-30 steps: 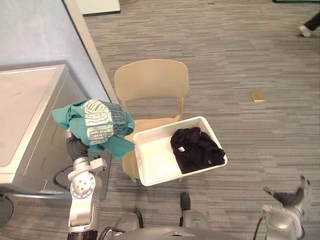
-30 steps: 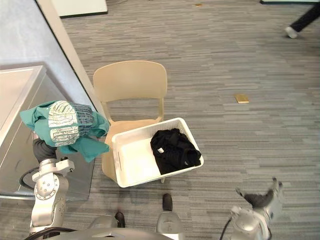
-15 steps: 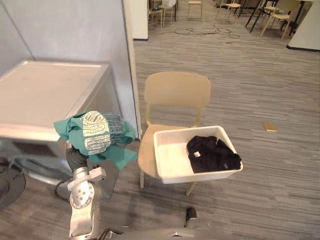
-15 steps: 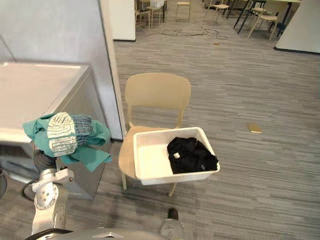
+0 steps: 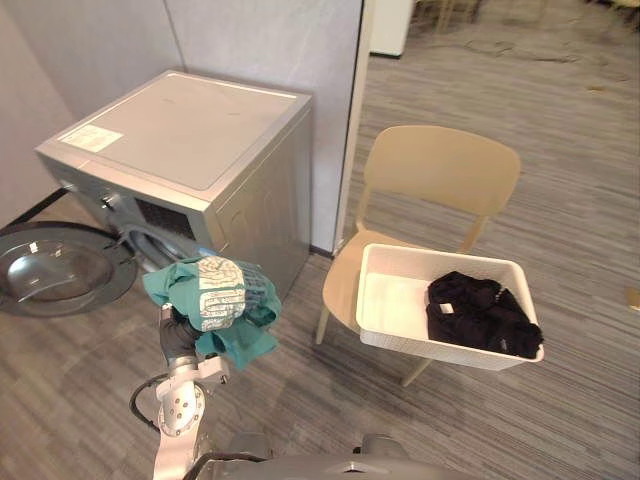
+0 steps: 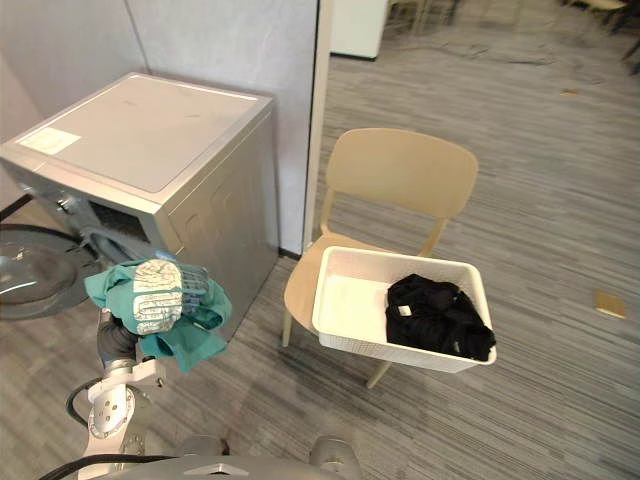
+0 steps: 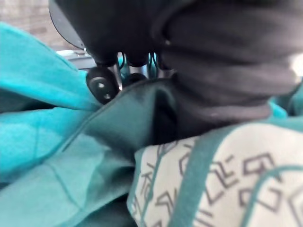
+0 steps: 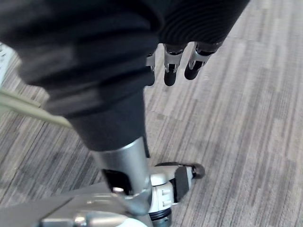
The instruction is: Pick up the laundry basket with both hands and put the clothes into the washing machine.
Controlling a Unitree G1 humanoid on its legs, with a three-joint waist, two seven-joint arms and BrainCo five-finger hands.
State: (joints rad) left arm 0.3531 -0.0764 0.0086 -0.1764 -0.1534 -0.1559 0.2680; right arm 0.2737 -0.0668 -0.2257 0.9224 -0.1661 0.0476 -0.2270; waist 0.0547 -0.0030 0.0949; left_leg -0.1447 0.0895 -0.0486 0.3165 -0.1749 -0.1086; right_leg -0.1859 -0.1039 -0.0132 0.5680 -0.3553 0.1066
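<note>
Bright even indoor light, soft shadow under chair point(image 5: 440, 178), sheen on washing machine point(image 5: 185, 120)

A white laundry basket point(image 5: 400, 297), with black clothes point(image 5: 482, 316) heaped at its right end, was set on a chair point(image 5: 440, 172); a teal patterned garment point(image 5: 214, 300) was bunched before the open-doored washing machine point(image 5: 190, 150).

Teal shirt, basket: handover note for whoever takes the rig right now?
Left robot hand: raised in front of the washer, with the teal shirt draped over it.
Right robot hand: open, empty, over the floor.
Basket: on the chair, black clothes inside.
Washer door: open.
Done: teal shirt out of the basket, at the washer.
Left: shirt into the drum, then the black clothes.
</note>
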